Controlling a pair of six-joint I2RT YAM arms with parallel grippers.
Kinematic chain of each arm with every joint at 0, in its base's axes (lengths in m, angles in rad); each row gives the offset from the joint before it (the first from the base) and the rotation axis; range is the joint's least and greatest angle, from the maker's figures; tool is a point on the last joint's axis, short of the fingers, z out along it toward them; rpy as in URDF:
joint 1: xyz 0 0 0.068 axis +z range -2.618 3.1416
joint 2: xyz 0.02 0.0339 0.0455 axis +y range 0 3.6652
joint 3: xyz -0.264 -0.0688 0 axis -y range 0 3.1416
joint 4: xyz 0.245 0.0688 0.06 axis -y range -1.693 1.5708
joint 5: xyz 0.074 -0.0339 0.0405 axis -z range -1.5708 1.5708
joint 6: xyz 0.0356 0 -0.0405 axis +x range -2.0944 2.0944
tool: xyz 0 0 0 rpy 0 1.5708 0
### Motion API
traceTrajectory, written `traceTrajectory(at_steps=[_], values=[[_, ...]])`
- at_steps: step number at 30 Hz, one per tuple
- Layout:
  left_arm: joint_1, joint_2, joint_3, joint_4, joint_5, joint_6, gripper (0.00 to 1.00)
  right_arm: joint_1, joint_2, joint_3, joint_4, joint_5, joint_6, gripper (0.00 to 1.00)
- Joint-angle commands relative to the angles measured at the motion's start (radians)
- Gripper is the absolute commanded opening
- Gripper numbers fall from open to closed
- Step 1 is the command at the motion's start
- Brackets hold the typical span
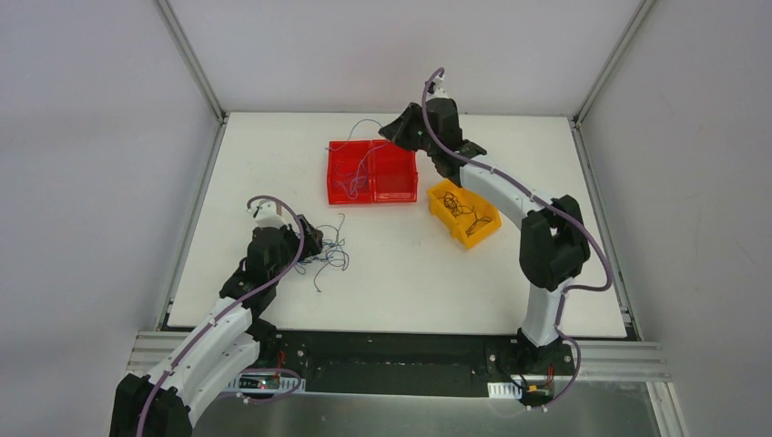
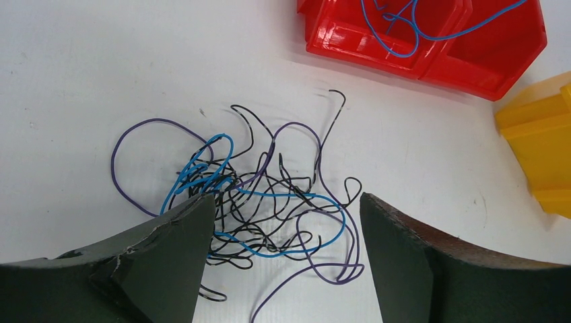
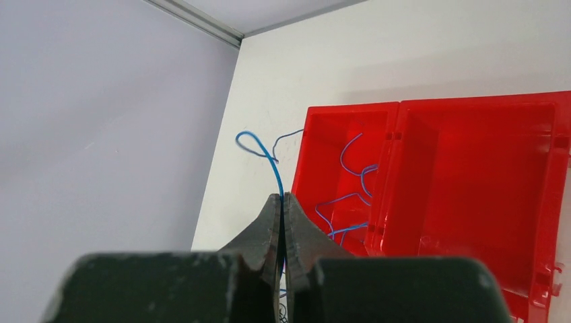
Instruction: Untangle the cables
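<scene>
cables [image 2: 256,195]: tangled heap on table [image 2: 81,81], lay between wide-spread fingers of left gripper [image 2: 284,202], ungripped. right gripper [image 3: 281,198]: closed, pinched one blue cable [image 3: 277,171] by red bin [image 3: 471,188].

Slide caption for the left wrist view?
Open left gripper poised over a tangle of thin blue, purple and black wires on the white table.
</scene>
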Motion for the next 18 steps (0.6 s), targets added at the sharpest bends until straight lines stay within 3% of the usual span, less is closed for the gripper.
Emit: traceTrajectory(at_steps=[1,18], values=[[0.005,-0.015,0.007,0.021,-0.013,0.016,0.8,0.006,-0.085,-0.046,0.048,0.042,-0.05,0.0],[0.005,-0.011,0.008,0.018,-0.015,0.018,0.8,-0.007,-0.186,-0.135,0.027,0.117,-0.078,0.0]])
